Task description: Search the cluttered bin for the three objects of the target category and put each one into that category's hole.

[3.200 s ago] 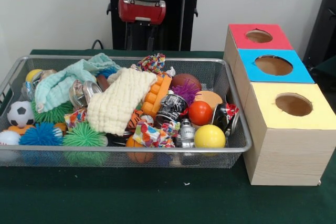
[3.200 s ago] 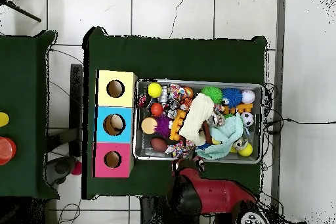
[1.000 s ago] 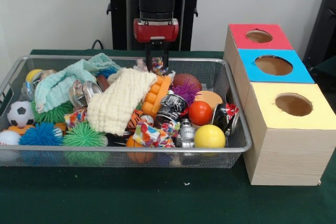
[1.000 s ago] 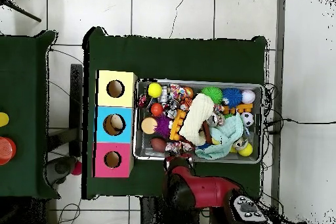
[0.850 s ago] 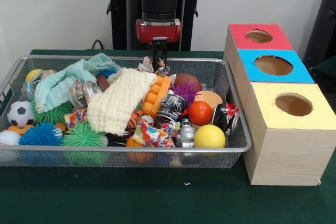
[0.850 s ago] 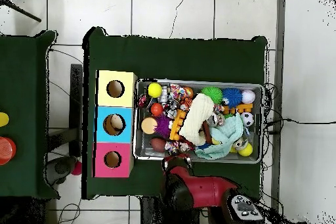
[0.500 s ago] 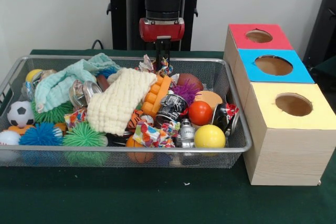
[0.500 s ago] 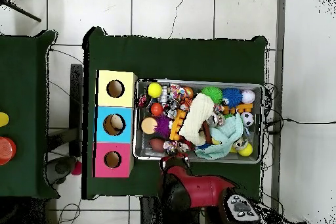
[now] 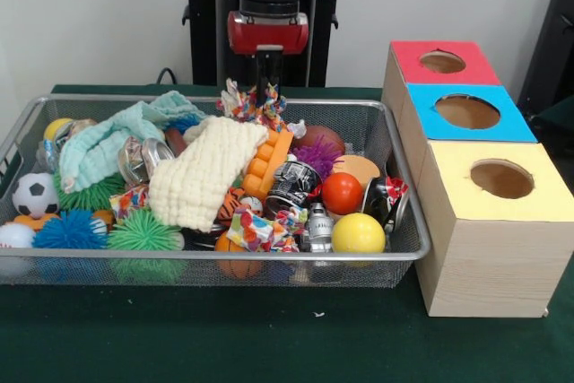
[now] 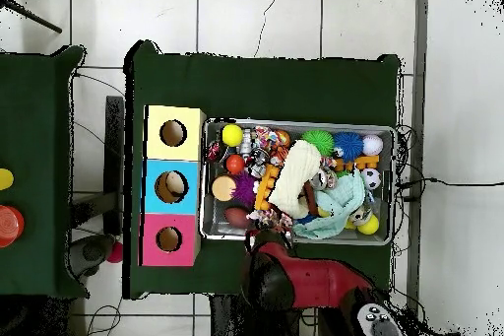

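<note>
Above the back rim of the wire bin point(image 9: 215, 257), your gripper point(image 9: 267, 78) hangs straight down, its dark fingers closed on a multicoloured patterned fabric toy point(image 9: 254, 103). That toy still rests on the pile, its frayed ends spreading out to both sides just over the cream knitted cloth point(image 9: 204, 170) and the orange block toy point(image 9: 267, 164).

Front view, rest of the bin: a mint-green cloth point(image 9: 112, 141) lies at the left rear, a soccer ball point(image 9: 34, 194) against the left wall, and a blue spiky ball point(image 9: 70, 230) and a green spiky ball point(image 9: 143, 232) along the near wall. A second patterned fabric toy point(image 9: 254, 229) sits at the near middle, just beside a small silver robot figure point(image 9: 318, 227). A yellow ball point(image 9: 358, 233) and a red-orange ball point(image 9: 342, 193) sit toward the right end, with a purple spiky ball point(image 9: 317, 156) behind them. Right of the bin you have the wooden sorting box point(image 9: 489, 266), its tops red point(image 9: 441, 62), blue point(image 9: 466, 112) and yellow point(image 9: 500, 178), each with one round hole.

Overhead view: the red arm point(image 10: 315, 283) reaches in from the bottom edge and ends over the bin's point(image 10: 295, 238) nearest wall. You can't read the finger state from here. The three-hole box point(image 10: 174, 184) stands touching the bin's left end on the green table point(image 10: 266, 81).
</note>
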Action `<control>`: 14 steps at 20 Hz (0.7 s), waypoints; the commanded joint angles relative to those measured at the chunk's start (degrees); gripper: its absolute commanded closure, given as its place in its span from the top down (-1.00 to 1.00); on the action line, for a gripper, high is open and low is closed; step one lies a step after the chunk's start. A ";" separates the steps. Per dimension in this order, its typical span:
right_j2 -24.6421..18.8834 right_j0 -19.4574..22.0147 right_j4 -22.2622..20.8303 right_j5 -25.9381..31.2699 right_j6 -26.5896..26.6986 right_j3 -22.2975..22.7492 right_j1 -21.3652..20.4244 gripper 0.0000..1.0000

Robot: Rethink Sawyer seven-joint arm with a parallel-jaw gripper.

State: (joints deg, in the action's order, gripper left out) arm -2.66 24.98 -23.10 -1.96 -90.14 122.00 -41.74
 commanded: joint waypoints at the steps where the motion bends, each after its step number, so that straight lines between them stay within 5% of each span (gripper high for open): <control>1: -12.17 4.39 8.66 14.73 -7.26 1.40 -12.69 -1.00; 14: -18.99 7.49 15.90 20.81 -5.17 1.13 -18.48 -1.00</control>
State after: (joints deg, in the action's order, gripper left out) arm -13.99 31.18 -11.75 11.36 -90.14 123.17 -56.94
